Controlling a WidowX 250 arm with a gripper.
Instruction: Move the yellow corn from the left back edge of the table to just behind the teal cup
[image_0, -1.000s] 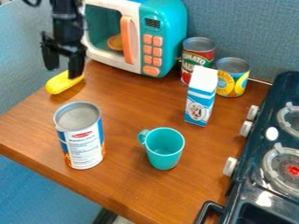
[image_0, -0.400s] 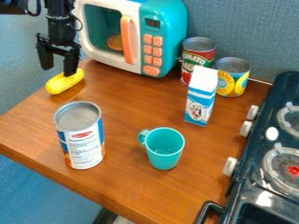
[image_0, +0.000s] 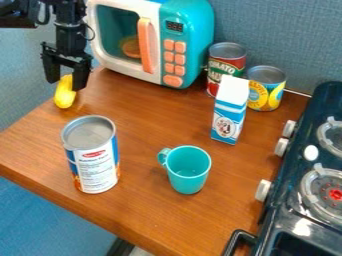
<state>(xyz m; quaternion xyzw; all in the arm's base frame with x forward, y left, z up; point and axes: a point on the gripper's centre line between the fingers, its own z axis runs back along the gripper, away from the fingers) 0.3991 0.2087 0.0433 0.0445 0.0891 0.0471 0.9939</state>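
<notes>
The black two-finger claw (image_0: 65, 84) hangs at the upper left of the wooden desk (image_0: 150, 215), its fingers apart, with the upper end of the bright yellow plastic corn cob (image_0: 64, 96) between them; whether either finger presses on it I cannot tell. The corn lies near the desk's left edge. It looks like a hollow toy: light, stiff, hard to harm, though its rounded sides might roll or slip. Its middle, gripped across the narrow width, would balance best. Of the containers, the turquoise-and-white toy microwave (image_0: 172, 45) has a round orange-brown piece (image_0: 131, 48) inside. The teal plastic cup (image_0: 189, 172) stands mouth up, beside a tall white-and-blue-labelled can (image_0: 97, 167). A blue-and-white carton (image_0: 229, 112) stands before a red-and-green-labelled can (image_0: 225, 66) and a yellow-and-blue-labelled can (image_0: 267, 92), contents unseen.
</notes>
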